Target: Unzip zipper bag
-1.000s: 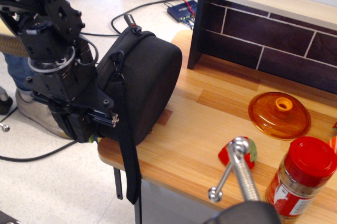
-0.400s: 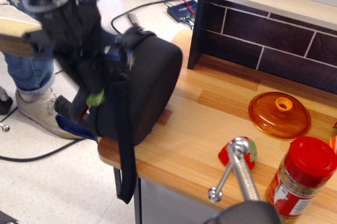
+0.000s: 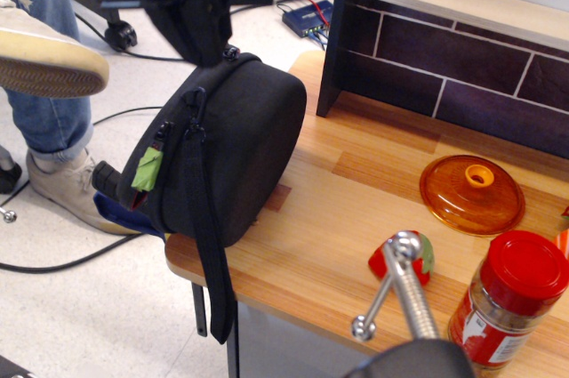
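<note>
The zipper bag (image 3: 236,142) is a large black rounded case standing on its edge at the table's left corner, partly overhanging it. Its green tape tab (image 3: 147,168) shows on the left side by the zipper. Its black strap (image 3: 211,262) hangs down past the table edge. A blue bit (image 3: 124,218) shows under the bag's lower left edge. My gripper (image 3: 206,27) is a dark shape at the top of the view, just above the bag's top end. Its fingers merge into the dark, so I cannot tell how the jaws stand.
An orange lid (image 3: 471,194), a red toy strawberry (image 3: 418,258) and a red-capped jar (image 3: 508,300) lie on the wooden table (image 3: 356,182) to the right. A metal rod (image 3: 404,289) rises in front. A dark tiled back panel (image 3: 444,58) stands behind. A person's legs (image 3: 44,76) are left.
My arm has swung from the bag's lower left side up to above its top. The green tab and the bag's left side, covered before, now show.
</note>
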`<state>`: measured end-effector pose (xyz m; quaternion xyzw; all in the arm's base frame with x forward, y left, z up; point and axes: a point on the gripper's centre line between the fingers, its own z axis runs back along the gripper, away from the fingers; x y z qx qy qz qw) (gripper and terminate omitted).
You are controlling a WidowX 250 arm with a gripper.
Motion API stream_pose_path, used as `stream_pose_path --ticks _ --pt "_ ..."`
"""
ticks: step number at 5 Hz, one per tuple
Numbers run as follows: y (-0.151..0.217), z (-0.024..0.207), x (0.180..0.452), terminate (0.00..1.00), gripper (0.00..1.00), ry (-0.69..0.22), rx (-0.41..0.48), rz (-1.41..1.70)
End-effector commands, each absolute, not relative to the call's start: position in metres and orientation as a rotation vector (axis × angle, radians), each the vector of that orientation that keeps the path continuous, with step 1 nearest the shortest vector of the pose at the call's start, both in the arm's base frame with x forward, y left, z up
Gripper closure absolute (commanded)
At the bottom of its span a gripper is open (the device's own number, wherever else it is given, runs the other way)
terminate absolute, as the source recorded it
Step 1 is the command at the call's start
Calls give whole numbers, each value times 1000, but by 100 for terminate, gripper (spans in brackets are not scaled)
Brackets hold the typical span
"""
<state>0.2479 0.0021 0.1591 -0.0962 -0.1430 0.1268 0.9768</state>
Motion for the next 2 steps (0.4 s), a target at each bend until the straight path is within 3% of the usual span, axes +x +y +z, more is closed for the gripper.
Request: stream_pose_path --ticks 1,2 --pt "8 186 264 0 0 -241 -182 205" --pt "8 186 264 100 0 -241 -182 205"
